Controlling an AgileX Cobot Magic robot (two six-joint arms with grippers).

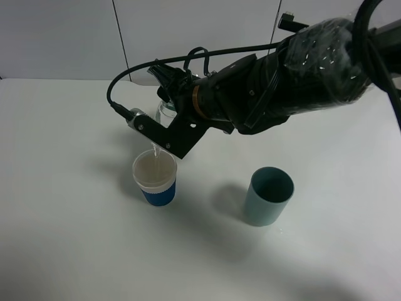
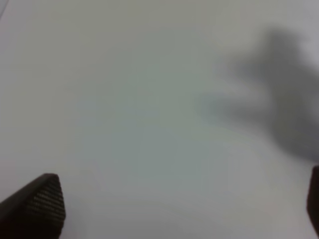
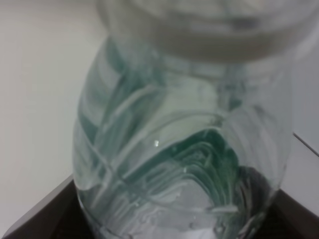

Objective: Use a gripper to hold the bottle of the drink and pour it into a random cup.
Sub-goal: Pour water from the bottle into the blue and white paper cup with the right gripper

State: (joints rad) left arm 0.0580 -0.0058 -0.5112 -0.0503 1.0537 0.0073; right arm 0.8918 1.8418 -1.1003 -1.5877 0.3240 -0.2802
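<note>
My right gripper (image 1: 160, 128) reaches in from the right and is shut on the bottle of the drink (image 3: 164, 149), a clear plastic bottle with a green tint that fills the right wrist view between the dark fingers (image 3: 40, 214). The bottle is tilted steeply, and its mouth end (image 1: 156, 149) hangs just over the cup (image 1: 155, 179). The cup is short and white, has a blue sleeve, and holds pale liquid. The bottle's label is hidden behind the jaws. My left gripper (image 2: 179, 204) is open and empty over bare white table.
A plain teal-green cup (image 1: 268, 195) stands to the right of the blue-sleeved cup. A clear rounded shape (image 1: 166, 111) shows just behind the jaws; I cannot tell whether it is the bottle's base or a glass. The table (image 1: 75, 251) is white.
</note>
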